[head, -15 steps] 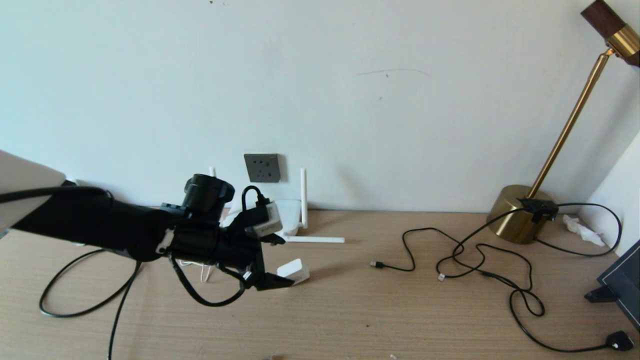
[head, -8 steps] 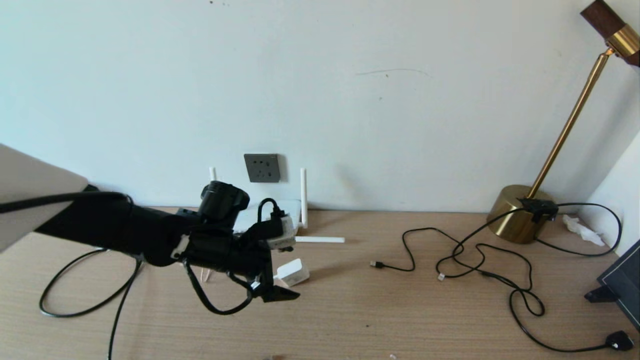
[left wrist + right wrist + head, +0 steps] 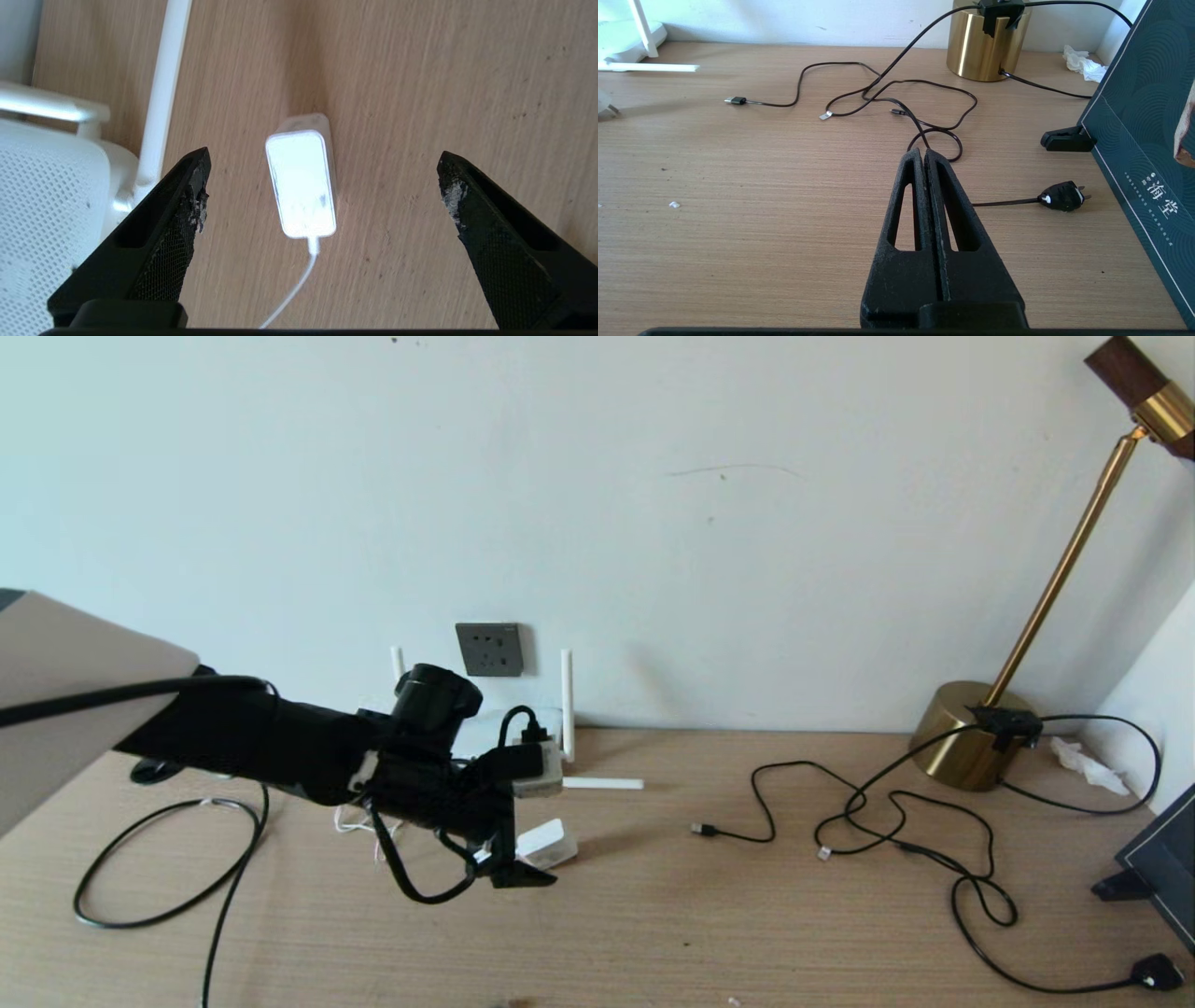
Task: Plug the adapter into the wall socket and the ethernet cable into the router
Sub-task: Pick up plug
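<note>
Right gripper point(image 3: 924, 156): we see it only in its own wrist view, fingers pressed together with nothing between them, held over the near right part of the desk point(image 3: 653, 933).
Thin black cables point(image 3: 896, 821): we see them looping across the right side of the desk, running to a brass lamp point(image 3: 971, 733) that stands far right against the wall.
Ethernet cable point(image 3: 159, 859): we see a thicker black loop on the near left of the desk, passing under the left arm; we cannot make out its plug end.
Left gripper point(image 3: 322, 186): we find its fingers point(image 3: 180, 205) spread wide, one on each side of the adapter, touching nothing; in the head view the gripper point(image 3: 518, 870) hovers left of centre, just above the desk.
Adapter point(image 3: 302, 179): we see it lying on the desk between the spread fingers, thin white cord trailing from its near end; in the head view it point(image 3: 546, 843) shows just past the fingertips.
Router point(image 3: 509, 733): we see it flat on the desk just beyond the adapter, close to the wall, one antenna lying to the right, others upright.
Wall socket point(image 3: 489, 649): we see it on the wall above the router, nothing plugged in.
</note>
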